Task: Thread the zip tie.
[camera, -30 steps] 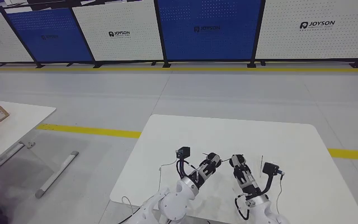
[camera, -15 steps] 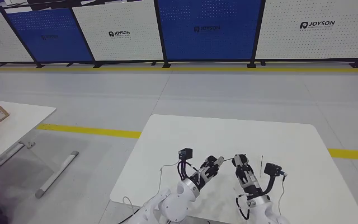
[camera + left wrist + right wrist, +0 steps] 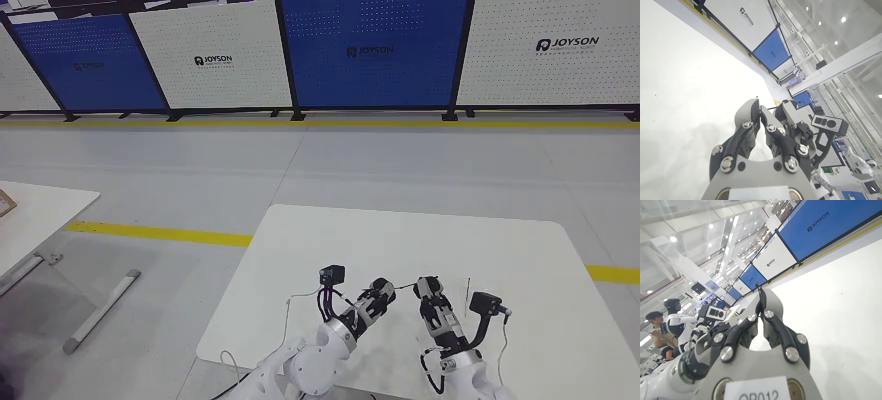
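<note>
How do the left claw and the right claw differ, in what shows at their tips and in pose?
A zip tie end with a head sticks out past the tips of the right claw; at the left claw only a tiny black tip shows. From above, the left claw slants toward the right claw, which points more nearly straight ahead. Both are shut, close together over the table.

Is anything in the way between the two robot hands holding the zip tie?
No, nothing that shows. The left gripper and the right gripper each pinch the zip tie, close together above the white table. A thin stretch of the tie runs between them.
</note>
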You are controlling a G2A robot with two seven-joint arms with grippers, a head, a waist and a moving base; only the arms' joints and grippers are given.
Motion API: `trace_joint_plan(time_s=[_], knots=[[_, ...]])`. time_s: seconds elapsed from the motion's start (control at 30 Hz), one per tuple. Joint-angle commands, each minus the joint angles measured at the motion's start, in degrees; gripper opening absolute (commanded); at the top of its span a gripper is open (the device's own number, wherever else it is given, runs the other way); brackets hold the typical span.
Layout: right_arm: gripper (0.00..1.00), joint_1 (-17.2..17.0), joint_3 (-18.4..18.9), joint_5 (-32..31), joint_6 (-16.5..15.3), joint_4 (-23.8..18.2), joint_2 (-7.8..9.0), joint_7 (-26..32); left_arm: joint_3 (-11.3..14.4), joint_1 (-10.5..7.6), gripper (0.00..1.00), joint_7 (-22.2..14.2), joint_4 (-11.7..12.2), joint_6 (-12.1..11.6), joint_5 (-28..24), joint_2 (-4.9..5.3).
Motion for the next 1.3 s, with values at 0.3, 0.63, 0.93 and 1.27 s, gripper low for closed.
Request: trace_joint_plan(time_s=[0.3,0.63,0.93,1.27], knots=[[0.0,0.2,0.2,2.0,-1.0,0.0,-0.03,2.1,-0.3,0.6,0.0,0.5,-0.8,-3.0,-0.4,-0.02],[0.0,0.0,0.7,5.6,-2.5,-0.3,-0.15,2.1,-0.9,1.35,0.0,0.3,-1.3,-4.4,-0.7,0.09],[0.0,0.3,1.1,6.7,-1.5,-0.3,-0.09,4.8,-1.0,1.44,0.0,-0.3,-1.5,-5.2,-1.3,0.05],[0.37,-0.3,1.8,6.4,-3.1,-0.6,0.04,4.3,-0.9,0.58,0.0,-0.6,-0.7,-1.2,-0.9,-0.14]])
